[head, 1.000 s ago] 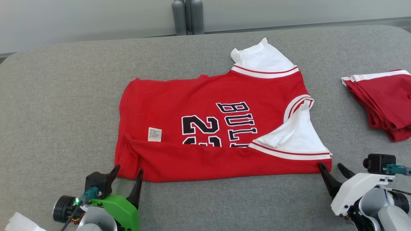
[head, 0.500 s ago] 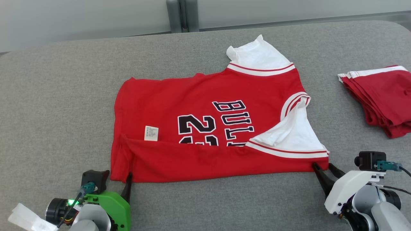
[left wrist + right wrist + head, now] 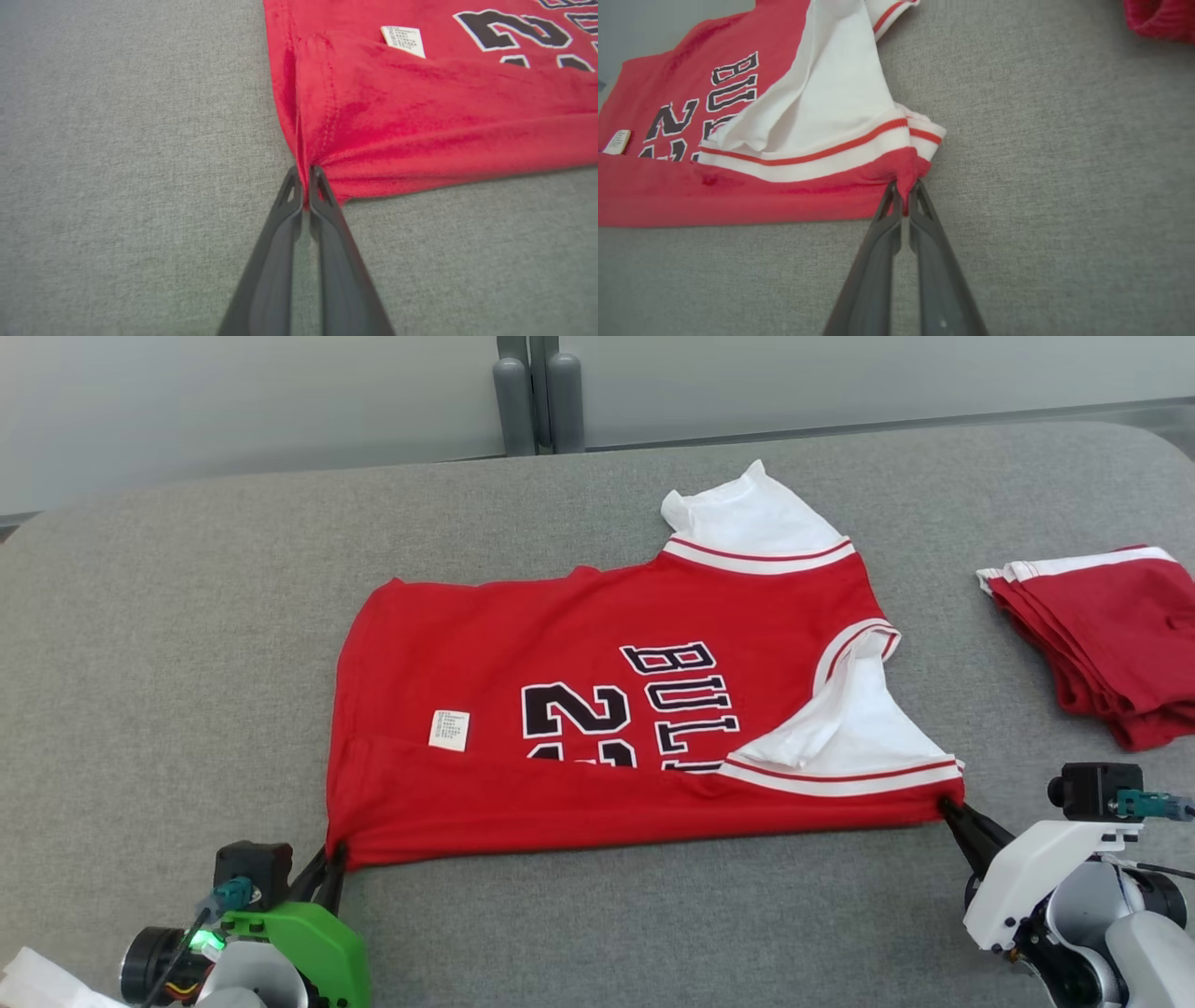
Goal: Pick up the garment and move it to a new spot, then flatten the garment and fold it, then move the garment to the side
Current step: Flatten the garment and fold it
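- Red garment (image 3: 485, 644) with white sleeves, near edge folded over, flat in the middle of the grey desk (image 3: 187, 616).
- Near left corner pinched between the tightly closed left fingers (image 3: 327, 219).
- Near right corner, below the striped sleeve trim, pinched the same way by the right fingers (image 3: 924, 219).
- Stack of red clothes (image 3: 1111, 635) well apart, far right.

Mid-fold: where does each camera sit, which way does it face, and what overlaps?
Head view: on the head, looking forward and down at the red jersey on the grey table; left hand lower left, right hand lower right.
Left wrist view: on that wrist, looking along its fingers, shut on the jersey's hem corner by the white label.
Right wrist view: on that wrist, along its fingers, shut on the corner below the white sleeve.
Shared: both wrist views show the label and black lettering.
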